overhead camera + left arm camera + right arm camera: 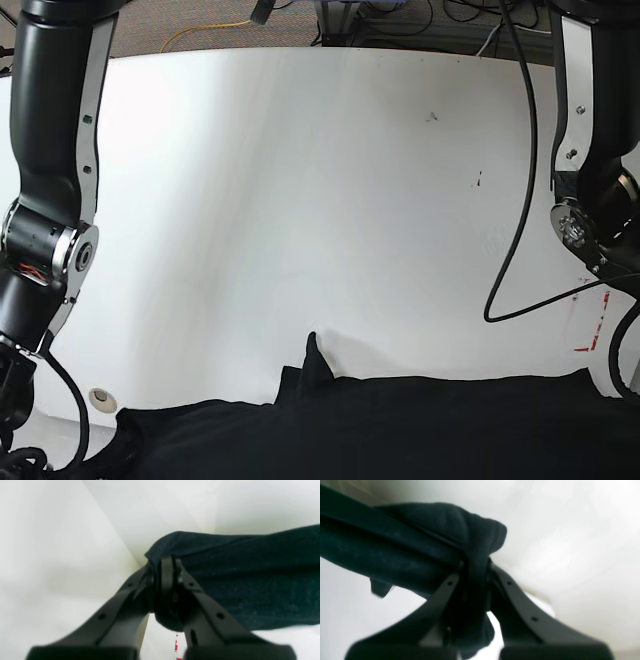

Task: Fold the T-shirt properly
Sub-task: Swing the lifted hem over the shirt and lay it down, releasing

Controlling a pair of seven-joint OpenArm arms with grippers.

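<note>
You are pinching the black T-shirt (250, 580) with the left gripper (167, 570) and right gripper (475, 567) both clamped on bunched corners, lifting it taut above the white table (300, 200), probably to spread it flat.

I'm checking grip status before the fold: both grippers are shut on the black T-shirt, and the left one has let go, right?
Not quite. The left gripper has not let go: the left wrist view shows its jaws closed on a bunch of the T-shirt. The right gripper is likewise shut on the shirt.
</note>
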